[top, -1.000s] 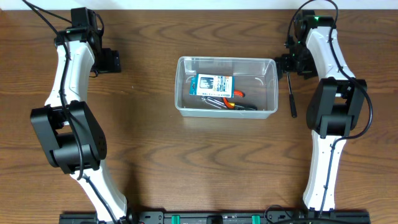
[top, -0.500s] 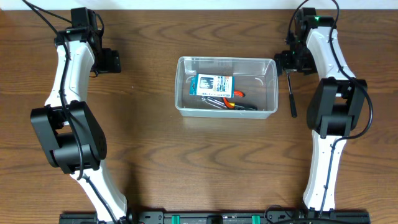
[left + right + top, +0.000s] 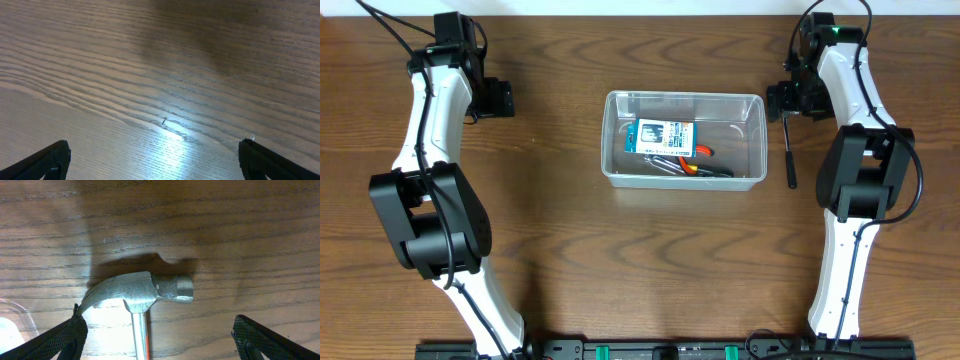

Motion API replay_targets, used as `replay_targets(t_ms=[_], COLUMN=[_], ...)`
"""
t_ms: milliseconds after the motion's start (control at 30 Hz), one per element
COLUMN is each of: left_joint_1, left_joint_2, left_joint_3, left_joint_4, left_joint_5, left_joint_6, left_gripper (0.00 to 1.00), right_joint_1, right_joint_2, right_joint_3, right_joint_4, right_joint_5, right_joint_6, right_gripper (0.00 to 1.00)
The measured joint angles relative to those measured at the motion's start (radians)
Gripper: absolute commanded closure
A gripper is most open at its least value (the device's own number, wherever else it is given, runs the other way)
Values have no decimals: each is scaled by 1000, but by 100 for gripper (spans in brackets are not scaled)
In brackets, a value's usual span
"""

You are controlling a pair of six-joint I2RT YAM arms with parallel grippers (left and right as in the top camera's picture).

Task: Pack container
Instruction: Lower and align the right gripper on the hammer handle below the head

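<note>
The clear plastic container [image 3: 757, 140] sits mid-table and holds a blue-and-white box [image 3: 664, 136] and orange-handled pliers [image 3: 700, 166]. A hammer [image 3: 788, 152] with a black handle lies on the table just right of the container. In the right wrist view its steel head [image 3: 142, 292] lies flat on the wood. My right gripper [image 3: 790, 104] hovers over the hammer head, open, fingers [image 3: 159, 340] either side of the shaft without touching it. My left gripper [image 3: 498, 99] is open and empty over bare wood at far left, as the left wrist view [image 3: 152, 160] also shows.
The container's corner shows at the left edge of the right wrist view [image 3: 10, 320]. The table's back edge [image 3: 640, 12] runs just behind both grippers.
My right gripper has shifted slightly over the hammer head. The left arm and the container's contents have not moved.
</note>
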Motion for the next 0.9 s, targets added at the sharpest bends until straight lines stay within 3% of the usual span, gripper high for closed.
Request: replay_targets(t_ms=[900], left_joint_1=[0], left_joint_2=[0], left_joint_3=[0], left_joint_4=[0], left_joint_5=[0], left_joint_6=[0], left_gripper=[2], right_joint_1=[0], right_joint_2=[0], right_joint_3=[0], right_joint_4=[-73], right_joint_5=[-8], right_joint_6=[6], right_gripper=[4])
